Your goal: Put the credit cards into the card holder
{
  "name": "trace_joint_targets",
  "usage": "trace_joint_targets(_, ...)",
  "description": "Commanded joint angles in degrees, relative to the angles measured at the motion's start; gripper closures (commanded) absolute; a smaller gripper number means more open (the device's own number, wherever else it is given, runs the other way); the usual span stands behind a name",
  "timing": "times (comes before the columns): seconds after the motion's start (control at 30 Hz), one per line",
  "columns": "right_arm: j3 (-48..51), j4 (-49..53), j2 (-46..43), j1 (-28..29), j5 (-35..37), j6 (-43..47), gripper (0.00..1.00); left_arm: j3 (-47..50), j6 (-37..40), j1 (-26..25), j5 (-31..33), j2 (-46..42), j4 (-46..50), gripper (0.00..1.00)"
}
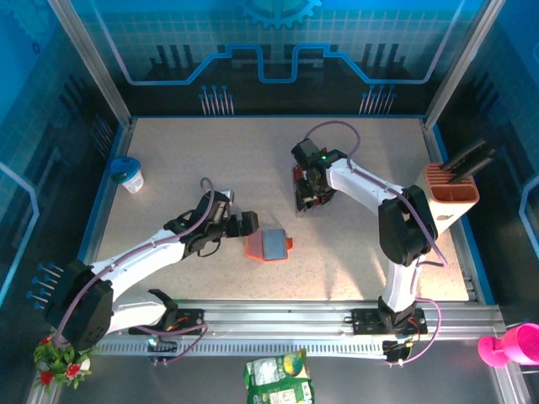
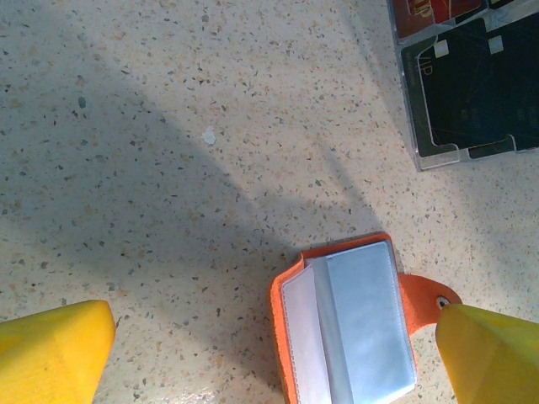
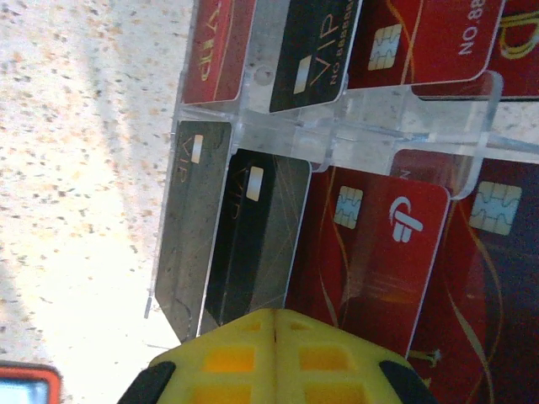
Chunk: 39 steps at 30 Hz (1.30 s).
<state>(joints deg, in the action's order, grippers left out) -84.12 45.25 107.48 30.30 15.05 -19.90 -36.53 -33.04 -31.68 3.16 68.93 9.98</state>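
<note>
The speckled table (image 1: 168, 151) offers free room (the salmon tool box (image 1: 450, 189) stands well off). A clear acrylic rack (image 3: 337, 126) lies under the right gripper (image 3: 276, 332), which is pinched together at the near ends of the credit cards (image 3: 253, 236), their long axes running toward it. Whether one is nipped I cannot tell. The open card holder (image 1: 269, 244) lies leftward and nearer, between the left gripper's (image 2: 271, 352) wide-spread fingers.
</note>
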Motion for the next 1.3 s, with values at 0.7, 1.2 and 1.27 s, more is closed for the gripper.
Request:
trace_joint_targets(0.7,-0.99,0.28,1.07,0.02,-6.14,-1.36,0.78,1.11,0.17,-0.45,-0.69,-0.58,-1.63,0.01)
trace_joint_targets(1.2,-0.4,-0.86,1.62,-0.87,-9.23,-2.69,0.94,1.38,0.43,-0.44,-0.57,-0.77,-1.81,0.01)
trace_joint_targets(1.27,-0.26,-1.12,1.37,-1.08,-9.71,-2.94,0.98,1.38,0.41,-0.4,-0.6,-0.72,-1.87,0.01)
